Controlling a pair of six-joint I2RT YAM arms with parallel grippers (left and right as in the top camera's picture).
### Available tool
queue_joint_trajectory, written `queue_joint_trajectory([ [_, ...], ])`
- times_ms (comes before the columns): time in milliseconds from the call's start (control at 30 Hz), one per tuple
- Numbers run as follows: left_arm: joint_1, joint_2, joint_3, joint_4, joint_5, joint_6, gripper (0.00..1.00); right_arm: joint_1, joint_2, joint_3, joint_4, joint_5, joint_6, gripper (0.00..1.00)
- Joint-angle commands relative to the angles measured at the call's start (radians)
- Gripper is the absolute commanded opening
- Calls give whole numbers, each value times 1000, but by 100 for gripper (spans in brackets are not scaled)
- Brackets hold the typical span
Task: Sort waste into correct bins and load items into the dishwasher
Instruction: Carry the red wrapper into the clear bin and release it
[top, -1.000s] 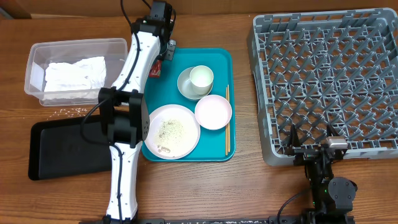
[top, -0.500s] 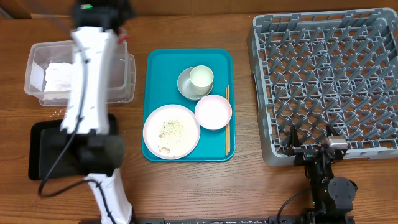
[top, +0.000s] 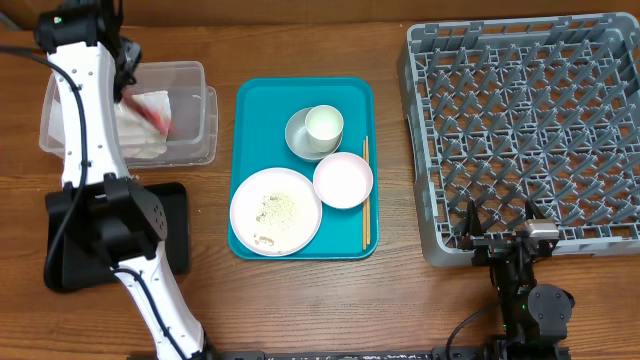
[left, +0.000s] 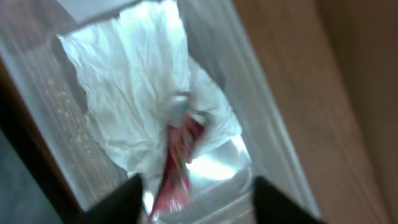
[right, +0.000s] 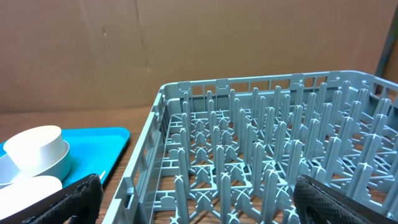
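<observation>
Swung my left fingers (left: 193, 202) from teal tray (top: 250, 100) to clear tub (top: 195, 75); they're parted, wrapper (left: 177, 165) loose over napkins (left: 130, 93). Right fingers (right: 202, 205) wide, empty, facing the rack (right: 146, 149).

We note the left arm (top: 88, 130) lying across the clear tub (top: 197, 110) and black tray (top: 62, 255) at frame left, blocking access from above. Bare table (top: 391, 150) shows as a strip between teal tray (top: 252, 105) and dish rack (top: 520, 130), and along the lower centre.
</observation>
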Motion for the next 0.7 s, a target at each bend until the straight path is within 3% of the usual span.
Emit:
queue_joint_trajectory([
  [0,26,-3,4,-2,124,13,76,-6,-8,-10,6,5,-7,100],
  [167,53,-71,4,-6,129,86,78,-6,-8,-10,6,5,-7,100],
  [300,77,-179,4,-11,44,93,81,-6,-8,-10,6,5,-7,100],
  [333,85,-204,4,-10,8,92,100,-6,-8,-10,6,5,-7,100],
  [500,147,-300,4,-7,-181,77,100,-6,-8,-10,6,5,-7,100],
  [667,206,-312,4,-24,-158,77,100,-6,-8,-10,6,5,-7,100],
])
